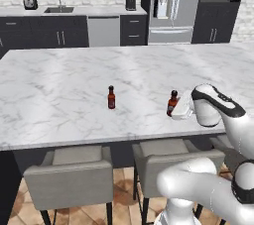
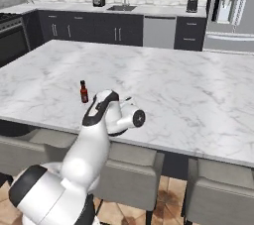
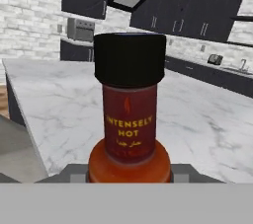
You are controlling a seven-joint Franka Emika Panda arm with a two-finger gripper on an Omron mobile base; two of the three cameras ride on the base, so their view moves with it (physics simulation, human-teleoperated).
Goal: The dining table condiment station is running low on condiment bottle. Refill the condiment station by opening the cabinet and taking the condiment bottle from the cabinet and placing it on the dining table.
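Observation:
The condiment bottle (image 1: 172,101), with an orange-red body and a black cap, is held tilted near the front edge of the white marble dining table (image 1: 59,80). My gripper (image 1: 174,111) reaches in from the right and is shut on its lower body. The hand view looks straight at the bottle (image 3: 129,119), whose label reads "intensely hot". A similar darker red bottle (image 1: 111,97) stands alone on the table to the left, also seen in the right base view (image 2: 84,91). Dark upper wall cabinets (image 3: 197,13) line the far wall; I cannot tell which is the task's cabinet.
Grey cushioned stools (image 1: 69,174) (image 1: 173,162) are tucked under the table's front edge below my arm. Beyond the table run a counter with a sink (image 1: 58,9), a dishwasher (image 1: 103,30) and a steel fridge (image 1: 171,6).

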